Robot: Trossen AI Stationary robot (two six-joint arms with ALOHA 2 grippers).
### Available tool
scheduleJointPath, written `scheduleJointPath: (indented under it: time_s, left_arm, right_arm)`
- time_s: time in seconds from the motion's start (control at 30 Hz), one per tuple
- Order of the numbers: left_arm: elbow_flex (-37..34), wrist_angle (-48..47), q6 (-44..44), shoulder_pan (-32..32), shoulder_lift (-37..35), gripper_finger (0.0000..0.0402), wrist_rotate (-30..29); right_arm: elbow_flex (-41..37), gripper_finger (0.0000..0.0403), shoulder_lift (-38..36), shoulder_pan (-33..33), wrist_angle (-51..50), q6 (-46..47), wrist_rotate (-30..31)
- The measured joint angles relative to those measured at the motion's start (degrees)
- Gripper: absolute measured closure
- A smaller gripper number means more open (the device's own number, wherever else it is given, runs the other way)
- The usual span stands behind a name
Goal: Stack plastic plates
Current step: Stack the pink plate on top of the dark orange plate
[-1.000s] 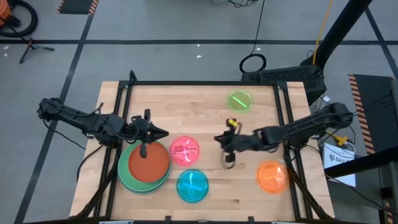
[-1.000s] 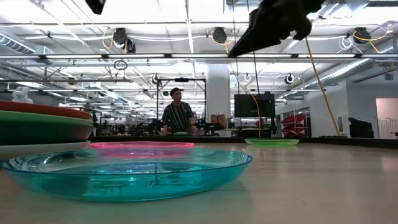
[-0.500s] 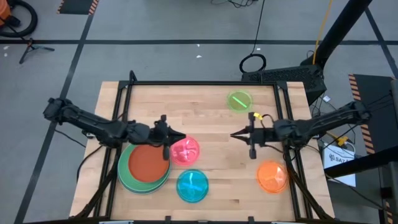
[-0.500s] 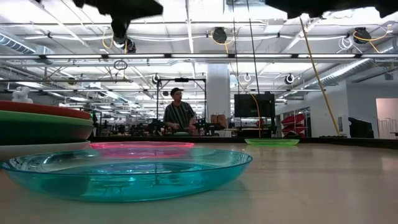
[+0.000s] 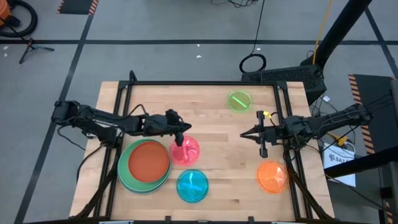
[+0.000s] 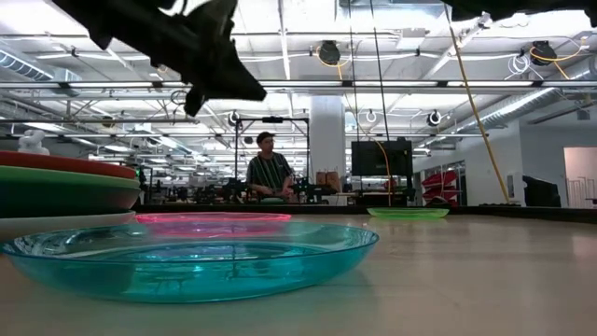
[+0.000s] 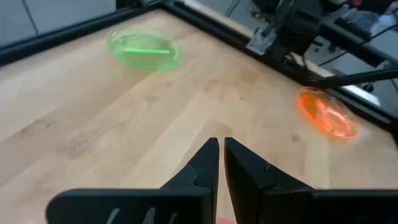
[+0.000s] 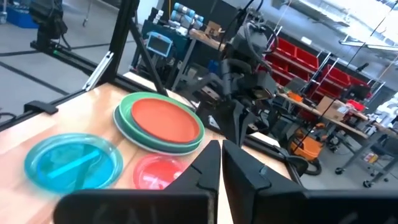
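Observation:
A stack of large plates topped by a red-orange plate sits near the table's left front. Lying flat by themselves are a pink plate, a cyan plate, an orange plate and a lime plate. My left gripper is shut and hovers over the pink plate's far edge, high above the table in the low view. My right gripper is shut and hangs in the air right of centre, above bare wood. It stands between the lime and orange plates.
A black frame runs along the table's far edge and sides. Bare wood lies in the table's middle and far left. Beyond the far edge, a person stands in the room.
My left gripper has travelled from above the stack toward the table's right, and it now hangs over the pink plate. My right gripper has drawn back from the table's centre toward the right edge. No plate has moved.

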Motion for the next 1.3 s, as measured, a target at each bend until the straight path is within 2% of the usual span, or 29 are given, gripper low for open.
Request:
scheduleJointPath:
  time_s: [0.13, 0.3, 0.4, 0.5, 0.63, 0.73, 0.9, 1.1, 1.3]
  left_arm:
    - [0.22, 0.11, -1.30, 1.75, 2.36, 0.0371, 1.47]
    - [4.59, -2.27, 0.72, 2.08, 5.73, 0.0371, 4.52]
    - [8.76, -11.95, 4.34, 1.93, 7.17, 0.0371, 7.48]
    - [12.67, -22.07, 7.79, 1.64, 8.21, 0.0371, 7.59]
    - [15.79, -29.68, 12.29, 1.49, 9.07, 0.0371, 10.39]
    - [16.13, -29.47, 13.79, 1.65, 8.95, 0.0371, 13.00]
    - [16.11, -29.68, 14.00, 1.71, 9.05, 0.0371, 13.18]
    - [16.27, -28.36, 13.85, 1.41, 12.02, 0.0371, 13.52]
    - [16.13, -30.55, 13.73, 0.90, 15.96, 0.0371, 13.62]
  right_arm:
    - [0.00, 0.0392, -2.56, 0.00, -4.04, 0.17, 0.00]
    - [0.00, 0.0392, -5.59, 0.00, -6.53, 1.30, -0.03]
    - [0.00, 0.0392, -6.42, 0.00, -7.63, 1.80, -0.17]
    - [0.00, 0.0392, -6.56, 0.00, -8.92, 2.14, -0.19]
    - [-0.04, 0.0392, -6.56, 0.00, -9.07, 2.14, -1.52]
    - [-1.56, 0.0392, -7.09, 0.02, -7.58, 1.47, -3.14]
    - [-4.35, 0.0400, -10.02, -0.01, -4.53, 0.03, -2.80]
    - [-4.52, 0.0399, -13.62, 0.00, -4.88, 1.36, -2.97]
    - [-4.57, 0.0399, -13.85, 0.00, -6.19, 1.69, -2.97]
